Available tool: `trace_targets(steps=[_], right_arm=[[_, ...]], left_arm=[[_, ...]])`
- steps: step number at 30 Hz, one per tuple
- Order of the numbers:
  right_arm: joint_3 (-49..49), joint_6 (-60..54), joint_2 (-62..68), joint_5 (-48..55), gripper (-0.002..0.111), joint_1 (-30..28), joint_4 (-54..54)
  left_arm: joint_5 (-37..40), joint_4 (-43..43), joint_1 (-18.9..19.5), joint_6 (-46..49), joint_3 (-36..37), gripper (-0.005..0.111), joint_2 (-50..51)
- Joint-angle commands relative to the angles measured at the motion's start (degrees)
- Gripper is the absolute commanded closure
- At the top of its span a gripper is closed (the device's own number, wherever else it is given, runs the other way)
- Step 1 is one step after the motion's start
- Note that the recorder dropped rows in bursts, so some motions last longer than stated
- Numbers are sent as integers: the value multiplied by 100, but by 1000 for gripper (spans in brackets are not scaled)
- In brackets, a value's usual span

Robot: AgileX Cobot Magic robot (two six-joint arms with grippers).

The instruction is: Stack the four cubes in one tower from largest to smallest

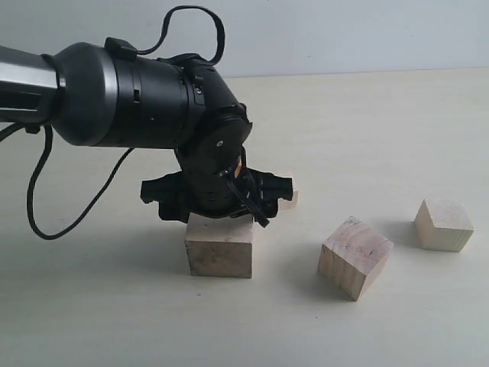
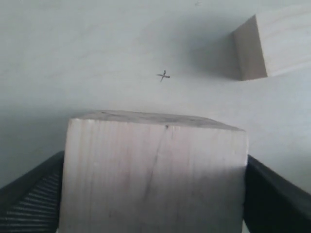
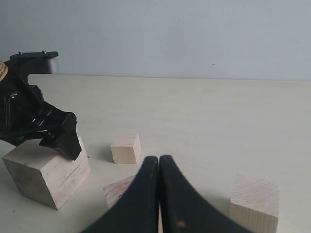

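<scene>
Pale table (image 1: 114, 321), grey-blue wall (image 1: 344, 30) behind. Open around the table-resting largest cube (image 1: 219, 246): left gripper (image 1: 220, 214). Just behind-right of that cube, the smallest (image 1: 288, 200); right of it, apart, the second (image 1: 354, 258); farthest right, the third (image 1: 443, 225). Pressed together, empty: right gripper (image 3: 159, 160).

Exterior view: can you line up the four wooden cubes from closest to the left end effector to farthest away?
1. Largest cube: right at the left end effector, between its fingers.
2. Smallest cube: just behind, peeking out on the right.
3. Tilted cube: middle right, nearer the camera.
4. Pale cube: far right.
</scene>
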Motion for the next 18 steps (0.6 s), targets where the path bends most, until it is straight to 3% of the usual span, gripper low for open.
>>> trace_targets(steps=[1, 18], right_arm=[[27, 4, -34, -82, 108, -29, -49], [27, 4, -34, -82, 108, -29, -49]], left_arm=[[16, -123, 13, -160, 20, 19, 20], [65, -306, 13, -741, 20, 19, 20]])
